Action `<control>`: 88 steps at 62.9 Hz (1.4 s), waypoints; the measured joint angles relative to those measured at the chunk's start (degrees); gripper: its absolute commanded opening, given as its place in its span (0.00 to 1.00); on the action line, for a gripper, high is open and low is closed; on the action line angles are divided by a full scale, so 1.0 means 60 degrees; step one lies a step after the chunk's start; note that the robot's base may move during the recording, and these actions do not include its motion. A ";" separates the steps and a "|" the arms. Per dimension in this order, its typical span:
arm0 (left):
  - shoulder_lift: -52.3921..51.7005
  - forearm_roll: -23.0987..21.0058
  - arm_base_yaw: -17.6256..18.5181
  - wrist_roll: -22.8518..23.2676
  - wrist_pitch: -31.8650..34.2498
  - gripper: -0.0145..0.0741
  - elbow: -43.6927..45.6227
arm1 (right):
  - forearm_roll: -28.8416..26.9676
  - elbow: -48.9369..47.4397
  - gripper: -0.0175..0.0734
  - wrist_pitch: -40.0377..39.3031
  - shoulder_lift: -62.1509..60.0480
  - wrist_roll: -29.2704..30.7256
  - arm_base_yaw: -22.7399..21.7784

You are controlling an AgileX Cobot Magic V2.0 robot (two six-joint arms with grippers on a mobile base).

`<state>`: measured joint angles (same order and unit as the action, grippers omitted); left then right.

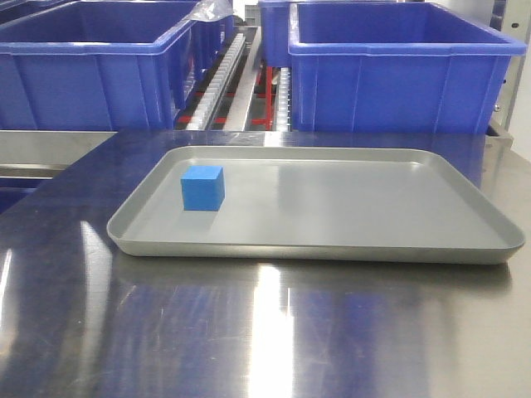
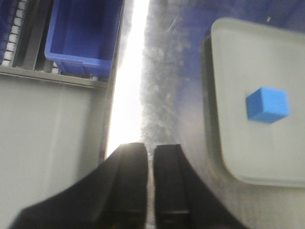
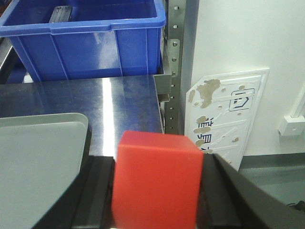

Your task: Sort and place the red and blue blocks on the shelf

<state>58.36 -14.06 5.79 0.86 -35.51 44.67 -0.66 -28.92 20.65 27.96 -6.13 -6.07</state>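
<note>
The blue block [image 1: 202, 188] sits on the left part of the shallow grey tray [image 1: 332, 249]. In the left wrist view it [image 2: 267, 104] lies on the tray [image 2: 248, 162], ahead and to the right of my left gripper [image 2: 151, 149]. That gripper is shut and empty, with only a thin slit between its jaws, above the steel tabletop left of the tray. My right gripper [image 3: 157, 164] is shut on the red block [image 3: 157, 186], just right of the tray's corner [image 3: 38, 152]. The shelf's white roller tracks [image 1: 222, 76] run between the tubs at the back. No gripper shows in the front view.
Large blue tubs [image 1: 91, 66] [image 1: 390, 75] stand on the rack behind the shiny steel tabletop [image 1: 249, 332]. A tub [image 3: 86, 43] and a perforated steel upright [image 3: 174, 71] are ahead of the right gripper. A white panel [image 3: 224, 114] leans on the wall to the right.
</note>
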 measured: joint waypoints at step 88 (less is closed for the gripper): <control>0.7164 0.2095 0.4458 0.1992 -0.1376 0.82 0.5931 | 0.0000 0.0023 0.25 0.0000 0.0000 0.0000 0.0000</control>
<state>101.34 -1.50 32.54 12.82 -43.77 80.25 -0.66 -28.79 20.65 27.96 -6.13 -6.07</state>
